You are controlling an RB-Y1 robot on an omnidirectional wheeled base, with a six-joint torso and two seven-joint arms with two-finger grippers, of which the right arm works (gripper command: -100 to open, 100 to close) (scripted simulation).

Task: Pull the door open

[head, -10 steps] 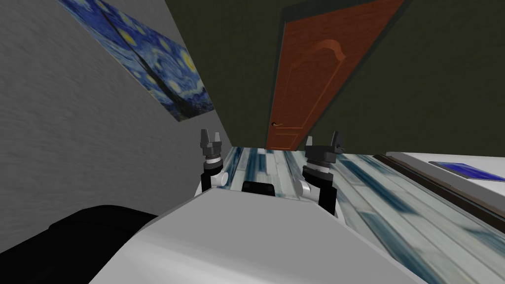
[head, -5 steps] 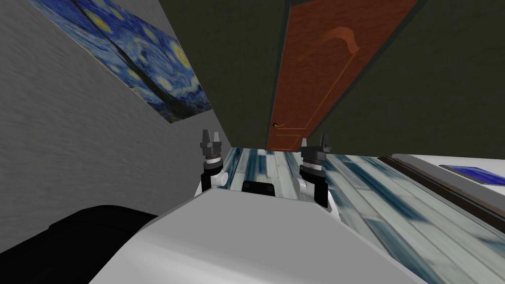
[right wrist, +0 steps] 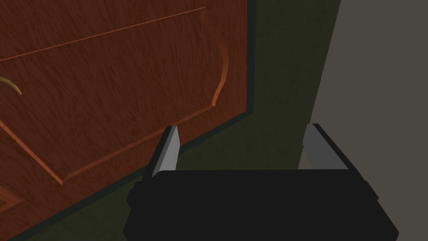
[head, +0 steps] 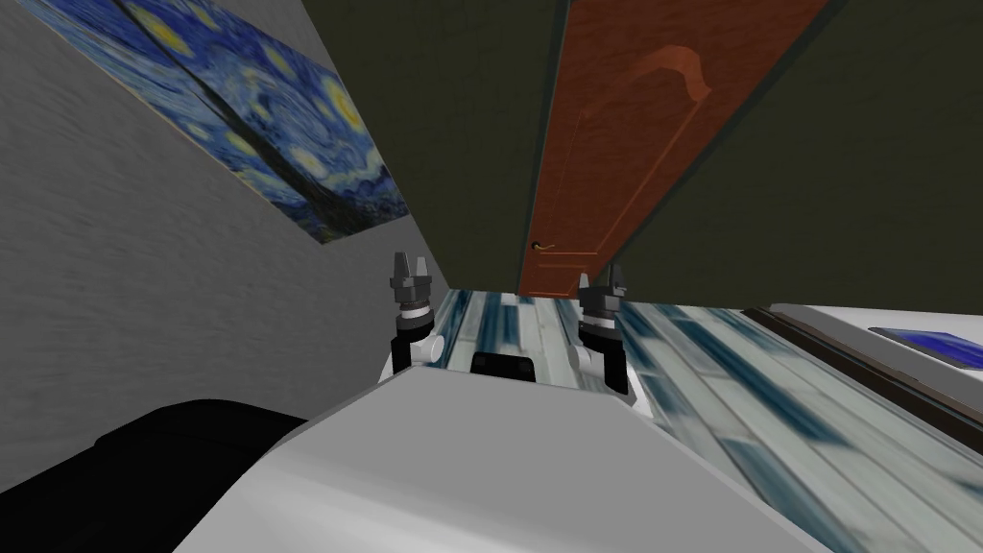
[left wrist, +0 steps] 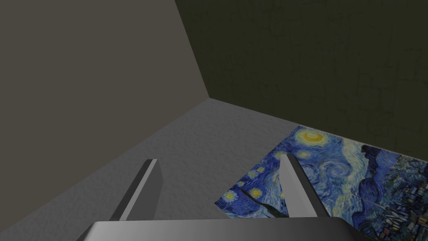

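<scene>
Brown panelled door [head: 624, 144] in dark wall [head: 461, 125] beyond streaked floor [head: 749, 384]

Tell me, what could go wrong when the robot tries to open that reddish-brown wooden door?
1. The open right gripper faces the reddish-brown wooden door panel, with the thin curved gold handle far off to one side, so it might bump the panel instead.
2. That handle looks slim, so the gripper might slip off it when pulling.

Left gripper [head: 410, 261]: raised upright, fingers [left wrist: 142, 192] apart. Right gripper [head: 614, 276]: raised, apparently slightly tilted, fingers [right wrist: 167, 152] apart.
</scene>
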